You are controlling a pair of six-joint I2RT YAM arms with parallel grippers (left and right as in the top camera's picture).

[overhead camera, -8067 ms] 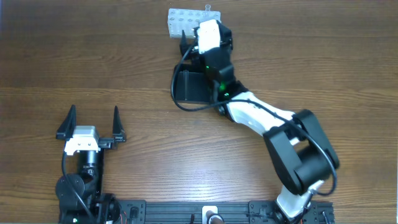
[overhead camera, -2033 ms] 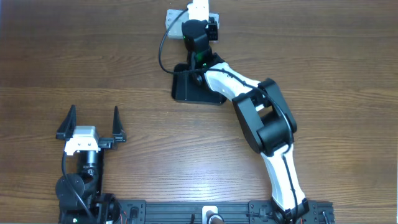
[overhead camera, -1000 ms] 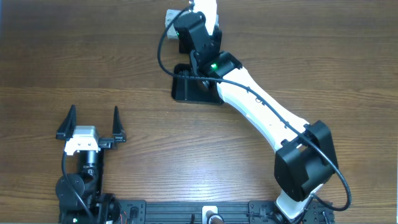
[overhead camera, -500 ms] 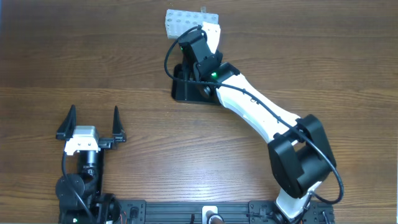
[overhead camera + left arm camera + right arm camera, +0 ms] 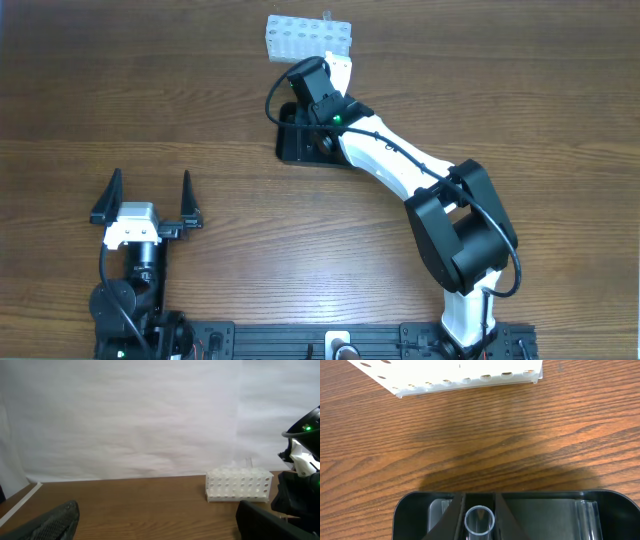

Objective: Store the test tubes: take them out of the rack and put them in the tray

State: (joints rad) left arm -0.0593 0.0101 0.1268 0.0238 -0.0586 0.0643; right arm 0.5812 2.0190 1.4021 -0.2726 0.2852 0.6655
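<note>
Right pincer [image 5: 479, 532] grips a test tube [image 5: 479, 520] over the tray [image 5: 540, 497] by the worktop's far edge; left pincer [image 5: 147, 190] gapes wide.

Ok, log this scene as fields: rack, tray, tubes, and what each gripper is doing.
rack: white plastic test tube rack, one standing clear tube in it
tray: black plastic tray, next to the rack, two lying tubes inside
right gripper: shut on a clear test tube, over the tray
left gripper: open, far from both
</note>
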